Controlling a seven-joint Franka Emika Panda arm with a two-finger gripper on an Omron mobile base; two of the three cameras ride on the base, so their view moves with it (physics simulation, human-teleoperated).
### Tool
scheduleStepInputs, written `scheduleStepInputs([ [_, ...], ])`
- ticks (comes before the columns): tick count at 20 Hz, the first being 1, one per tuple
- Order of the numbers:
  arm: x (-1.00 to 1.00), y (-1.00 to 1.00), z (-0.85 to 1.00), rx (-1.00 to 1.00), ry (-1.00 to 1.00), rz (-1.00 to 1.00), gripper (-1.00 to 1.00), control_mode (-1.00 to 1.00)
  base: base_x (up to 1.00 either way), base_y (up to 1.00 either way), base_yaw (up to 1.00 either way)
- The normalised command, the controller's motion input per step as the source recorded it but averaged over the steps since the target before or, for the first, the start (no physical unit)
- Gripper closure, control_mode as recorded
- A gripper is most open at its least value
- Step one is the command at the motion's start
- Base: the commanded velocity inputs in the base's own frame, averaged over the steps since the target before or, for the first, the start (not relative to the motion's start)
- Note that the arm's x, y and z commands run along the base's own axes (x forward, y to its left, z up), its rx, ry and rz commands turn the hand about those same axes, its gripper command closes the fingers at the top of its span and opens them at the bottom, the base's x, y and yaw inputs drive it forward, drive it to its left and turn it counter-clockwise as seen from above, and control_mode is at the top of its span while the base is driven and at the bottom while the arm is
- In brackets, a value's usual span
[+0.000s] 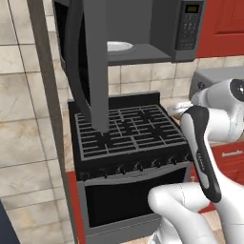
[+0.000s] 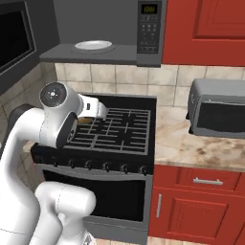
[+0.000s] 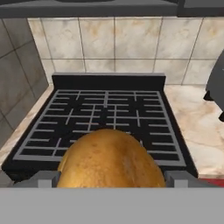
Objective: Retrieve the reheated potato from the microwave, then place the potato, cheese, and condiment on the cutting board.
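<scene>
**Potato out of microwave, sitting over stove**

The potato [image 3: 109, 159], a tan-brown, smooth-skinned lump, is sitting low at 6 o'clock in the hand view, over the front of the burner grates. The microwave [image 2: 143, 33] is hanging above with its door [image 1: 81, 57] swinging open toward 9 o'clock, a white plate [image 2: 93, 45] lying inside.

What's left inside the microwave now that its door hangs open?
Inside the microwave sits a white plate, and nothing shows on it. The potato is out, gripped between the gripper fingers above the stove. The cavity's back corners are hidden.
</scene>
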Motion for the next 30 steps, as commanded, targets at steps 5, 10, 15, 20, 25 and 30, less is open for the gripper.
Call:
scheduleStepInputs([
  [5, 0.00, 0.00, 0.00, 0.00, 0.00, 0.00, 1.00, 1.00, 0.06, -0.72, -0.07],
  [10, 0.00, 0.00, 0.00, 0.00, 0.00, 0.00, 1.00, 1.00, 0.05, -0.73, -0.05],
  [15, 0.00, 0.00, 0.00, 0.00, 0.00, 0.00, 1.00, 1.00, 0.05, -0.73, -0.04],
  [20, 0.00, 0.00, 0.00, 0.00, 0.00, 0.00, 1.00, 1.00, 0.08, -0.72, -0.04],
  [25, 0.00, 0.00, 0.00, 0.00, 0.00, 0.00, 1.00, 1.00, 0.15, -0.73, 0.00],
  [30, 0.00, 0.00, 0.00, 0.00, 0.00, 0.00, 1.00, 1.00, 0.20, -0.73, 0.00],
])
